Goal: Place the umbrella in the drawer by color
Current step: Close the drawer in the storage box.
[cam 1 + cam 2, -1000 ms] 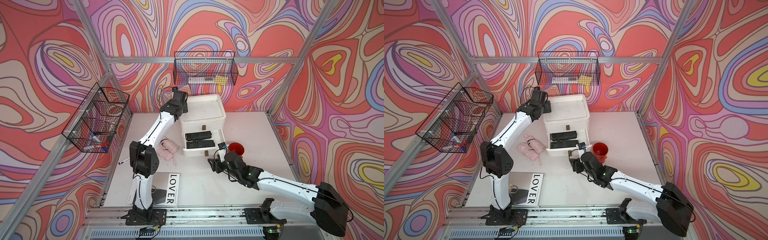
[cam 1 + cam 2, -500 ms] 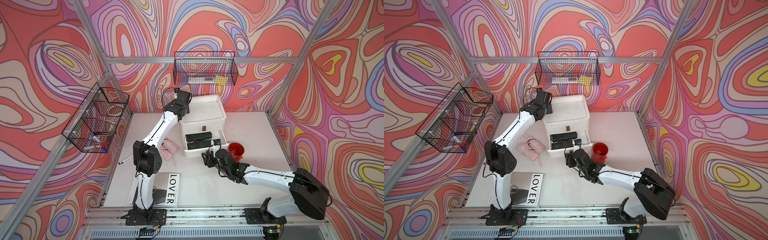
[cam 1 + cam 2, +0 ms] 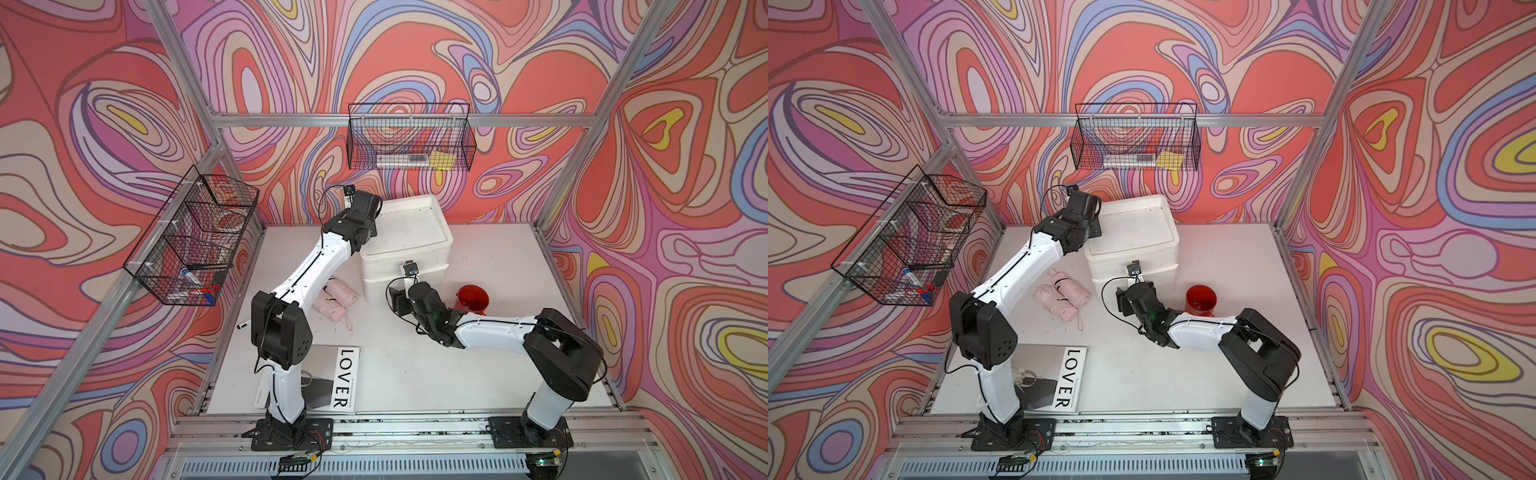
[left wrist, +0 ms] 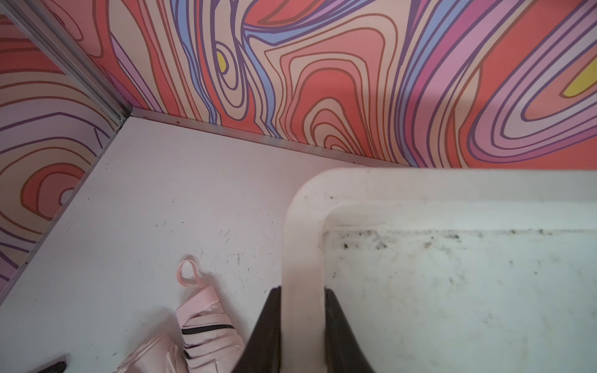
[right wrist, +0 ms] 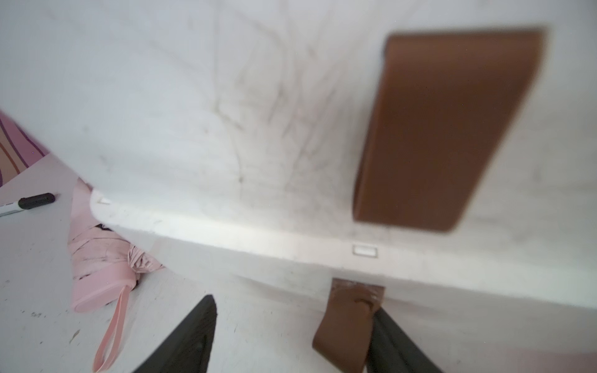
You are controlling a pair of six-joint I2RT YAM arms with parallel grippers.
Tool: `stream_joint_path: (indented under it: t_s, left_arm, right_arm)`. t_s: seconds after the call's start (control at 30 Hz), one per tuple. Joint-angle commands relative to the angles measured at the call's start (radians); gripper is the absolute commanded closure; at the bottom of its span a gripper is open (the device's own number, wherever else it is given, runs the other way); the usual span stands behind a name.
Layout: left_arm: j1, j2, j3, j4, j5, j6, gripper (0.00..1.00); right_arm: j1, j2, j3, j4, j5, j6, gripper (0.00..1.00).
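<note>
Left wrist: pincer [image 4: 303,295] snug on cabinet rim [image 4: 304,213]

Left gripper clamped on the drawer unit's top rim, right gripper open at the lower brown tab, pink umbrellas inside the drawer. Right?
One error: the pink umbrellas lie on the table beside the drawer unit, not inside; both top views show it. Left gripper clamped on the top rim and right gripper open at the brown tab both hold.

We see a white table [image 3: 490,257] bearing a drawer unit [image 3: 405,245], pink umbrellas [image 3: 338,301] just beside it, a red cup [image 3: 471,297], a magazine [image 3: 345,384] and a marker [image 3: 243,324].
</note>
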Motion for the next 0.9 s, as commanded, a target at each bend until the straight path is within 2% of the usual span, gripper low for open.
stream_joint_path:
  t_s: [0.0, 0.17, 0.3, 0.4, 0.53, 0.7, 0.87]
  left_arm:
    - [-0.049, -0.044, -0.080, -0.111, 0.217, -0.040, 1.00]
    - [-0.050, -0.087, -0.132, -0.107, 0.220, -0.035, 1.00]
    - [-0.044, -0.095, -0.138, -0.115, 0.143, -0.023, 1.00]
    - [-0.027, -0.089, -0.133, -0.117, 0.135, -0.032, 0.95]
    - [-0.024, -0.067, -0.102, -0.132, 0.127, -0.045, 0.95]
    - [-0.024, -0.049, -0.082, -0.139, 0.152, -0.060, 0.95]
    - [-0.025, -0.050, -0.083, -0.153, 0.163, -0.058, 0.95]
  right_arm:
    - [0.010, 0.064, 0.025, 0.269, -0.094, -0.085, 0.29]
    - [0.010, 0.131, -0.010, 0.484, -0.117, -0.068, 0.30]
    - [0.011, 0.098, -0.065, 0.448, -0.129, -0.008, 0.32]
    - [0.012, 0.022, -0.135, 0.357, -0.150, 0.073, 0.33]
    - [0.011, -0.063, -0.214, 0.213, -0.174, 0.190, 0.33]
    - [0.012, -0.010, -0.309, 0.322, -0.136, 0.238, 0.35]
    - [0.012, 0.062, -0.286, 0.373, -0.043, 0.196, 0.39]
